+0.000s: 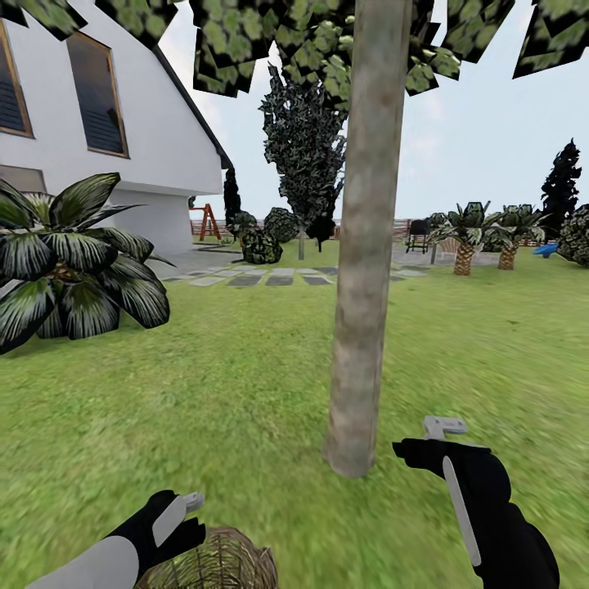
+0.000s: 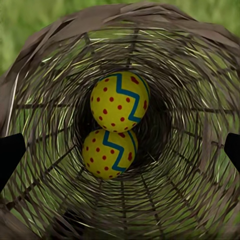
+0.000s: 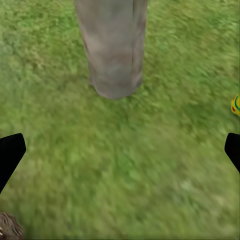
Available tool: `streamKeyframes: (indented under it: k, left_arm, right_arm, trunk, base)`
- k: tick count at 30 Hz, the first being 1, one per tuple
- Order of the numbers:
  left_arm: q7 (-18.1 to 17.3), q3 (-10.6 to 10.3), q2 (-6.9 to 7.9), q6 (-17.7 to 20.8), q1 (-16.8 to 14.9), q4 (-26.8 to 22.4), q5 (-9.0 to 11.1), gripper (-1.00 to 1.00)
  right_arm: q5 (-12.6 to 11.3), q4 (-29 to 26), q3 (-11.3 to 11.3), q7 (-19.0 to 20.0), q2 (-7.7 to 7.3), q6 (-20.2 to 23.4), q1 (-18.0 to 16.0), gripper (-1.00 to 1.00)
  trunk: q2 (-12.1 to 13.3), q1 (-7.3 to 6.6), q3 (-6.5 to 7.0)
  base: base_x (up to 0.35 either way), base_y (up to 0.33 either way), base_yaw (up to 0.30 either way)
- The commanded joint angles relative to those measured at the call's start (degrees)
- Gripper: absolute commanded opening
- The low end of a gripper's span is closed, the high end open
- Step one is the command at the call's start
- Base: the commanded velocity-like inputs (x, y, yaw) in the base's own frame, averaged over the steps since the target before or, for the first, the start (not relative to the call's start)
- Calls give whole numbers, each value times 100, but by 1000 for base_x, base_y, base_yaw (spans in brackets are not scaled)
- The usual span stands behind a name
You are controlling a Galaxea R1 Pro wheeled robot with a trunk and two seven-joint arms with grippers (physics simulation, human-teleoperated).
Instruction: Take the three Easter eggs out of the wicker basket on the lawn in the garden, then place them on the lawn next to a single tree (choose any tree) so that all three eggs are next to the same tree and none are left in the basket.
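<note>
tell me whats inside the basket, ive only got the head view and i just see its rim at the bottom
Observer: The left wrist view looks straight into the wicker basket; two Easter eggs lie at its bottom, touching.
Operator: wheres the third
Observer: The right wrist view shows a yellow egg at the picture's edge, on the lawn near the tree.
Operator: right gripper holding anything
Observer: No, the right gripper is open with only grass between its fingertips.

two eggs (image 2: pixel 119 101) in basket (image 2: pixel 45 65), tree (image 1: pixel 364 245) behind
</note>
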Motion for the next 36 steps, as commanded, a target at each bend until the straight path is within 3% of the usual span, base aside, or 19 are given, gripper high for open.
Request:
streamKeyframes:
  k: [1,13,36]
  left_arm:
    - [40,-47,4,24,-1,-13,61,100]
    - [40,-47,5,24,-1,-11,61,100]
    - [23,-47,6,25,-1,-13,61,100]
  right_arm:
    - [52,-6,-7,40,5,24,-5,100]
    - [52,-6,-14,40,5,24,-5,100]
    - [52,-6,-16,40,3,24,-5,100]
  trunk:
    - [-3,-1,-7]
    - [-3,-1,-7]
    - [77,-45,29]
  base:
    - [-44,0,0]
    - [-124,0,0]
    - [-8,0,0]
